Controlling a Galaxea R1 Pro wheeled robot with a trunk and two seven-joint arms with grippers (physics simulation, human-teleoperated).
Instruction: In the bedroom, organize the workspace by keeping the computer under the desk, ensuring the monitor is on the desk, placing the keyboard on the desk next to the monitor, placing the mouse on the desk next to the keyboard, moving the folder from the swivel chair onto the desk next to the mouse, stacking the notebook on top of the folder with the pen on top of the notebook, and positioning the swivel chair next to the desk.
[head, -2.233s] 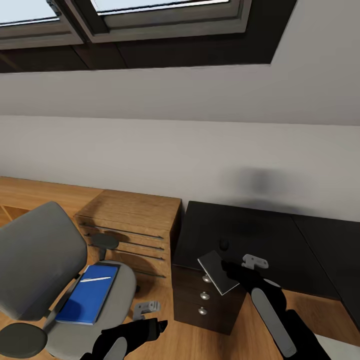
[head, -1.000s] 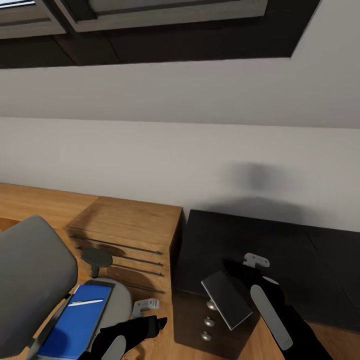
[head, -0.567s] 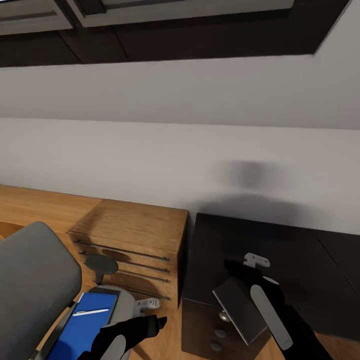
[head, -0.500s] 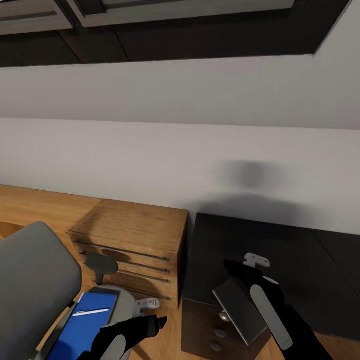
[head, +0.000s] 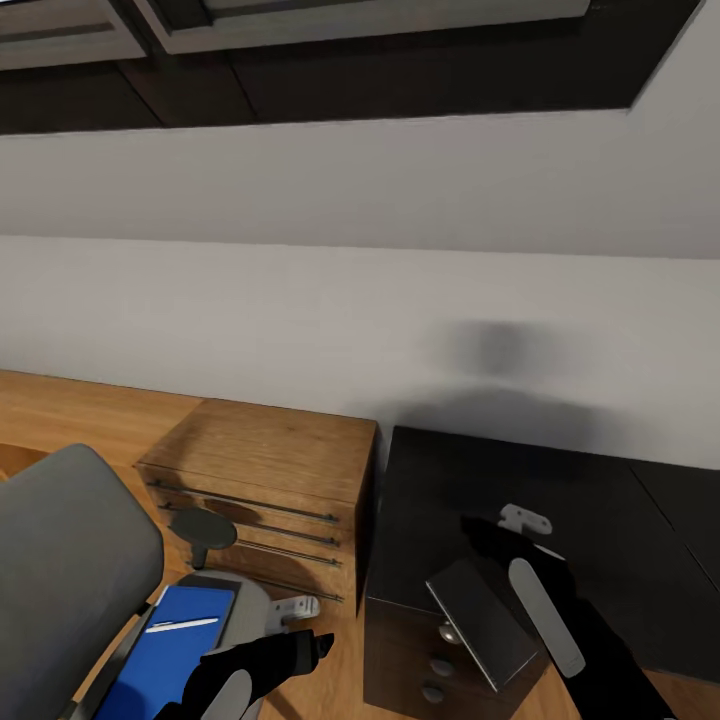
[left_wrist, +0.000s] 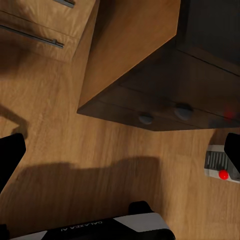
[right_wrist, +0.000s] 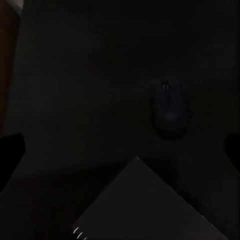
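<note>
The grey notebook (head: 480, 620) lies tilted over the front left corner of the black desk (head: 610, 500), above the drawer unit (head: 400, 655). My right gripper (head: 485, 545) hovers just behind it, open, fingers wide apart (right_wrist: 120, 150). Beyond the notebook's (right_wrist: 150, 205) corner sits the mouse (right_wrist: 170, 112). The blue folder (head: 165, 665) rests on the swivel chair (head: 70, 560) seat with the white pen (head: 182, 625) on it. Low beside the chair, my left gripper (head: 318, 640) is open and empty (left_wrist: 120, 150). The computer (left_wrist: 220, 167) stands under the desk. The monitor and keyboard are out of view.
A low light-wood cabinet (head: 270, 470) stands against the wall between chair and desk. Wood floor (left_wrist: 75, 145) runs in front of the drawer unit (left_wrist: 160, 100). The sloped white wall rises close behind the desk.
The head camera came closer and turned slightly left over the earlier frames. In the last half second my right arm edged up and to the right while the notebook stayed put.
</note>
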